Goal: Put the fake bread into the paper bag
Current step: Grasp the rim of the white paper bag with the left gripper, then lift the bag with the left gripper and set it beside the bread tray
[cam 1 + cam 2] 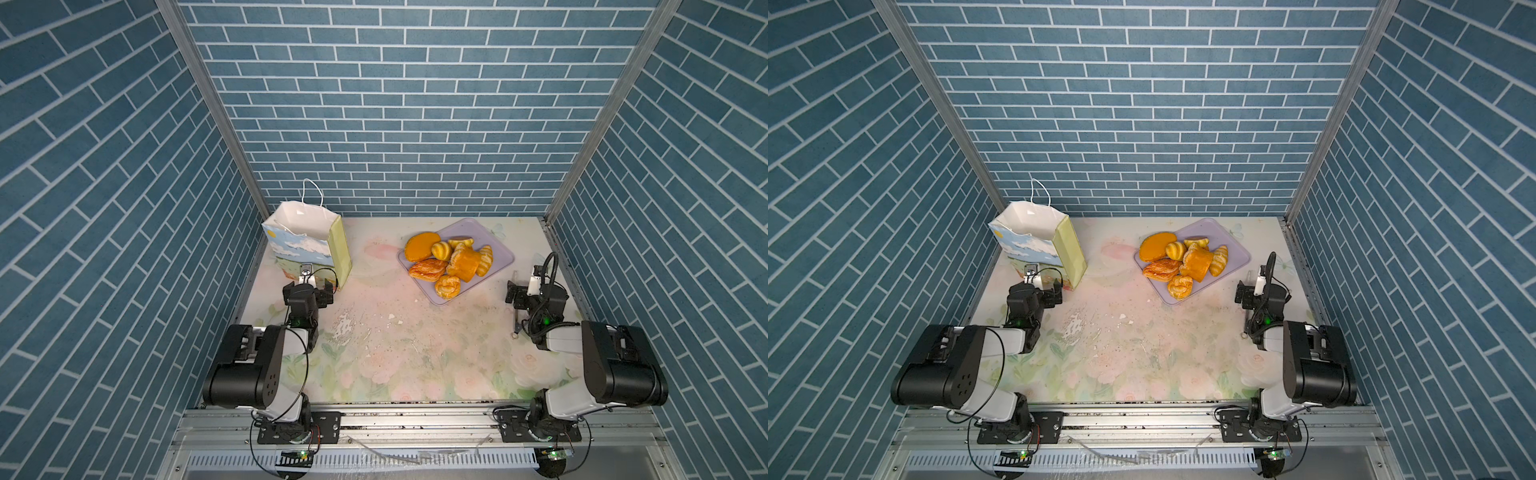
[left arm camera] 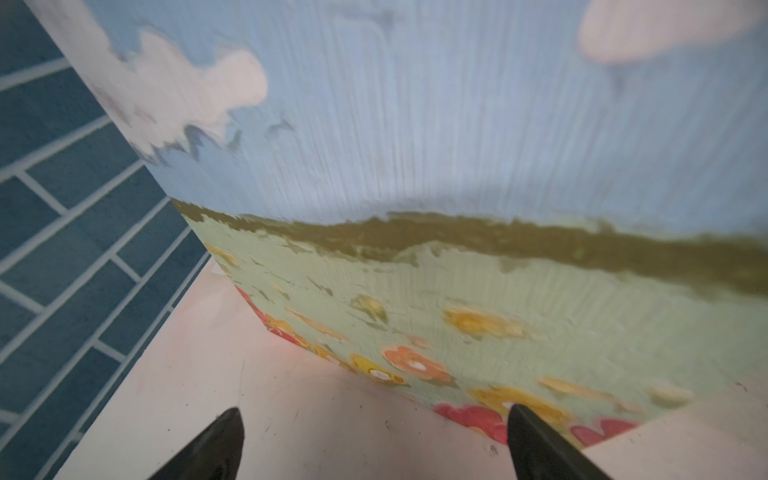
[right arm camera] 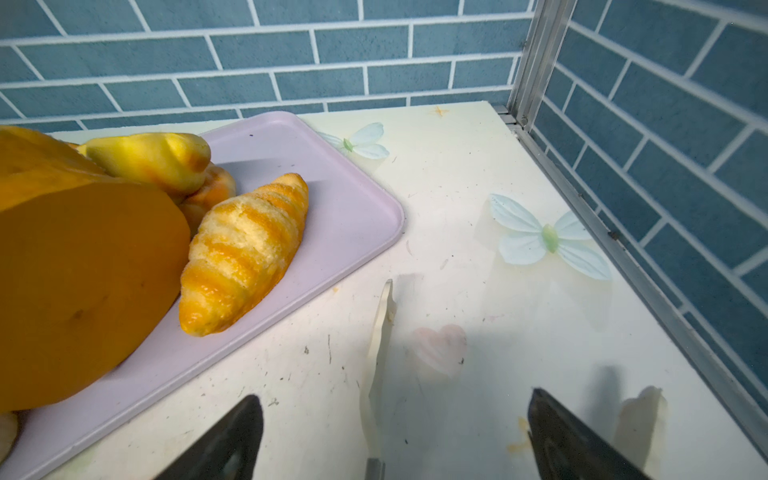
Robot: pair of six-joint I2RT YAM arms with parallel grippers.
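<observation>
Several glossy pieces of fake bread (image 1: 449, 259) (image 1: 1187, 259) lie heaped on a lilac tray (image 1: 486, 232) (image 1: 1225, 237) at the back right in both top views. The paper bag (image 1: 305, 245) (image 1: 1034, 237) stands upright and open at the back left. My left gripper (image 1: 309, 286) (image 1: 1038, 287) is low in front of the bag's printed face (image 2: 415, 166), open (image 2: 375, 409) and holding nothing. My right gripper (image 1: 525, 291) (image 1: 1254, 291) sits just right of the tray, open (image 3: 395, 395) and empty. A striped croissant (image 3: 245, 253) and a blocky loaf (image 3: 83, 282) are close to it.
A pair of tongs (image 3: 380, 332) (image 1: 515, 303) lies on the table under my right gripper. Blue brick walls close in the back and both sides, with the right wall's metal rail (image 3: 623, 257) close by. The floral tabletop (image 1: 395, 332) is scuffed in the middle.
</observation>
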